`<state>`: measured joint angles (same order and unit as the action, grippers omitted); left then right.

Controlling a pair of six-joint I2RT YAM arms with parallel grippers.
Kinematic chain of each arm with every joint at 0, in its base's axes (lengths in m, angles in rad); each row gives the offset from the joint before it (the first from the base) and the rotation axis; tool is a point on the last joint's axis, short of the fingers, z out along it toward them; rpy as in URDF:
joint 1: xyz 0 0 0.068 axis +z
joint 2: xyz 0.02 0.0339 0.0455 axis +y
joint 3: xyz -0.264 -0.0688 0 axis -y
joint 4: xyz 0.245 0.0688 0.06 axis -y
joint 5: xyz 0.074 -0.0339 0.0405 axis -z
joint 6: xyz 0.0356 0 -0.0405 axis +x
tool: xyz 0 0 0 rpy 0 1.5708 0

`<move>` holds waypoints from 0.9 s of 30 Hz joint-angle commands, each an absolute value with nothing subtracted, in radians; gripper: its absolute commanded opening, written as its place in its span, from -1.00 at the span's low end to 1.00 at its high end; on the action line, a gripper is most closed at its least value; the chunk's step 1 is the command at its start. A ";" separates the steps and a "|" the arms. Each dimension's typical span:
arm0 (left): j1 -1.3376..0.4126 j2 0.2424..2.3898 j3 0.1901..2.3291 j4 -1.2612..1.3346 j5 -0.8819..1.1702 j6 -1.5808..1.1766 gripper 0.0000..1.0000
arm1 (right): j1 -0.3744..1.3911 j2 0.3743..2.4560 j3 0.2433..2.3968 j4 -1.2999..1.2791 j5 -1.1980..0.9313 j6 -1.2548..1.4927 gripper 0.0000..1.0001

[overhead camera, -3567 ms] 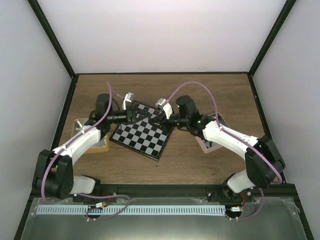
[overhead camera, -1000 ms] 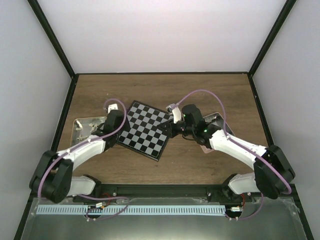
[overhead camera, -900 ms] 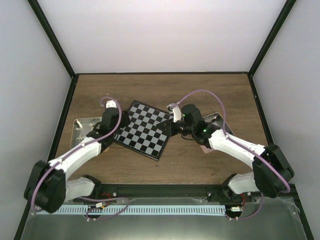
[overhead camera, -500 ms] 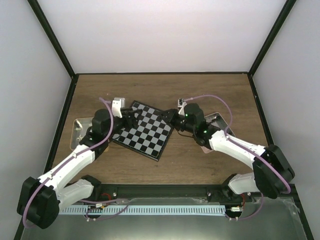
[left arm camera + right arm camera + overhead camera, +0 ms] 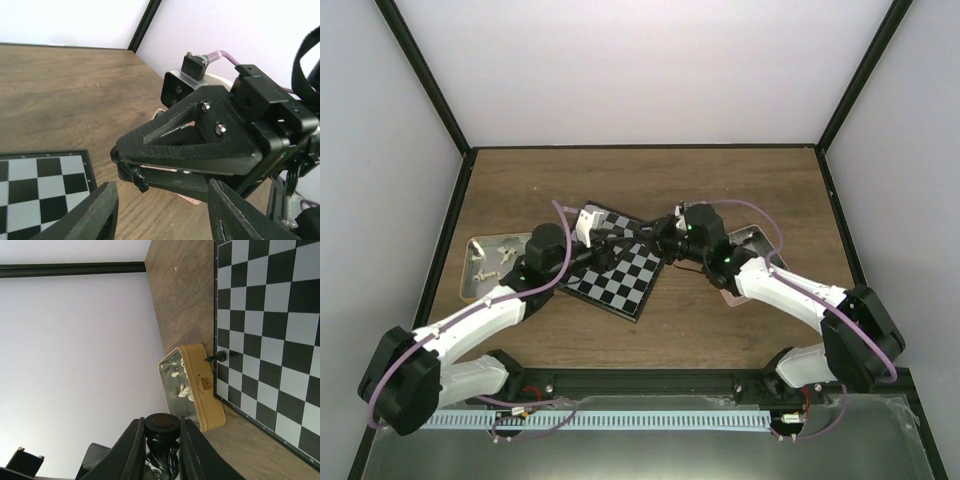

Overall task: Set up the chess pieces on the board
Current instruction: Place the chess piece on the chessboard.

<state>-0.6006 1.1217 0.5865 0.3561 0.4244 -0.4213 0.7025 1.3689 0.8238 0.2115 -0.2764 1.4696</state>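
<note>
Broadly, the brown wooden table (image 5: 620, 180) carries everything. At its middle lies the flat square chessboard of black and pale grey checks (image 5: 620, 285), turned corner-on to the arms.

We judge that it sits between the two stores so that each arm can reach one. The tan square tray with a metal lining (image 5: 205, 390) touches or nearly touches its left edge. A second square tray, pinkish on its near side (image 5: 752, 240), lies to the right, mostly hidden under the right arm.

Both arms reach in over the board's far-right part, and their tools face each other at close range. The left gripper (image 5: 162, 185) has its jaws standing well apart with nothing between them. In its own wrist view the other tool's black fingers fill the gap just ahead.

The right gripper (image 5: 162, 427) is closed narrowly on a small black chess piece (image 5: 161, 422), pinched by its body with a round end towards its camera. We read this as either a handover to the waiting open jaws or a crowded approach. Which square is meant we cannot tell.

The cream-white chess pieces (image 5: 490, 255) lie loose in the tan tray, not yet set out. One other black piece (image 5: 217, 358) stands at the board's edge just beside that tray. Nearly all squares we can see are bare, so we judge the setting-up barely begun.
</note>
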 commanded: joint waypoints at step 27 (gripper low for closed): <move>-0.630 1.232 0.635 0.317 0.284 -0.472 -0.92 | 0.704 1.364 0.830 0.218 -0.316 1.463 -0.47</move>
<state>-0.6304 1.2324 0.5907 0.4240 0.3336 -0.5167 0.6971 1.3705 0.8234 0.2176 -0.3183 1.4921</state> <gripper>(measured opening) 0.073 0.204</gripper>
